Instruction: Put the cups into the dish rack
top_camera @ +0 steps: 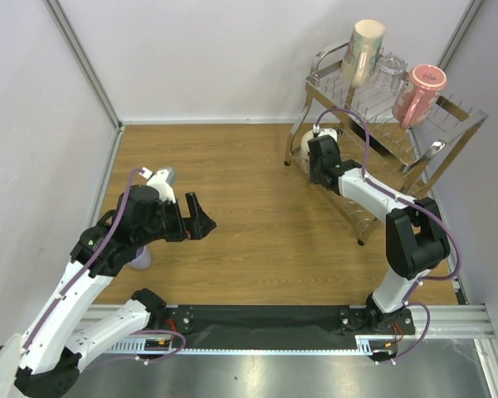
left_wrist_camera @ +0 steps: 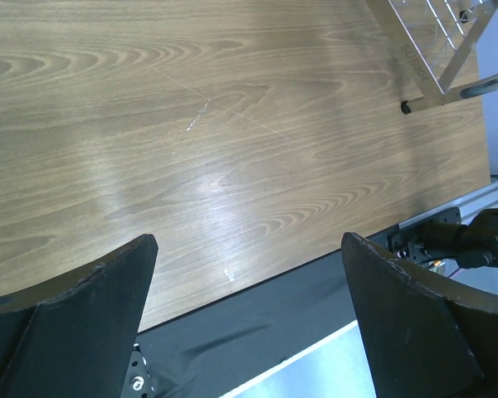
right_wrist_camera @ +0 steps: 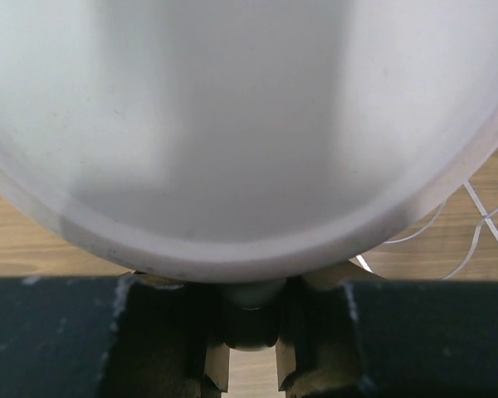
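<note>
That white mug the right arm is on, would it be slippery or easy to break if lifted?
The mug looks smooth and glossy, so probably slippery; the right gripper seems to pinch only a small part. It looks ceramic: stiff, fairly heavy, and might chip against the rack beside it.

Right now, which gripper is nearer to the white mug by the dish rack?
Right. The right gripper is at the white mug, apparently closed on part of it. The left gripper hangs open above the table, well away toward the left side.
</note>
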### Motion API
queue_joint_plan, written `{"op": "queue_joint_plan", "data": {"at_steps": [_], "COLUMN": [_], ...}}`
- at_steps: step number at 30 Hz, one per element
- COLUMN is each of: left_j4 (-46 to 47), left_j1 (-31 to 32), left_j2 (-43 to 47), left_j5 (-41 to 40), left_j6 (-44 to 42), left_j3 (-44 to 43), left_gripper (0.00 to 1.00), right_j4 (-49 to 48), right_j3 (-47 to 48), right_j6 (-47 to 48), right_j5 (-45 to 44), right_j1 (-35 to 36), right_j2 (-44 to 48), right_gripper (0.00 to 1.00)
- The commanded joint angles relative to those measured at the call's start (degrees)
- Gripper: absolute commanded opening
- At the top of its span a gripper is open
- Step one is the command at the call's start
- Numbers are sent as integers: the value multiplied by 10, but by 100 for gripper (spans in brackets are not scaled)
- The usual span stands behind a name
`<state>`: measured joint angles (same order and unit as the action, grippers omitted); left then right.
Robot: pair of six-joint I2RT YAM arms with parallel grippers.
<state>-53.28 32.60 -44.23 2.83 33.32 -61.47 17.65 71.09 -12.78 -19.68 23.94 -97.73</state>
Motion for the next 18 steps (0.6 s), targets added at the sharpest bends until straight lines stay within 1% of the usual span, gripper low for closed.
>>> {"op": "queue_joint_plan", "data": {"at_steps": [1,12,18], "left_j4": [1,-12,-37], "left_j1": [-13,-25,-28], "left_j2": [2,-9,-19], "left_j5": [14,18,2], "left_j6": [-25,-33,-42], "left_j3": [-8,-15,-26], "left_gripper": [99,99,99], "right_j4": [-91,-117,-124], "right_j3": [52,77,102], "right_j6": [2,17,21], "right_j5": [-47,-45,-31], "right_j1": [-20,-38,-45], "right_j2": [7,-48,-78], "right_gripper": [0,0,0]}}
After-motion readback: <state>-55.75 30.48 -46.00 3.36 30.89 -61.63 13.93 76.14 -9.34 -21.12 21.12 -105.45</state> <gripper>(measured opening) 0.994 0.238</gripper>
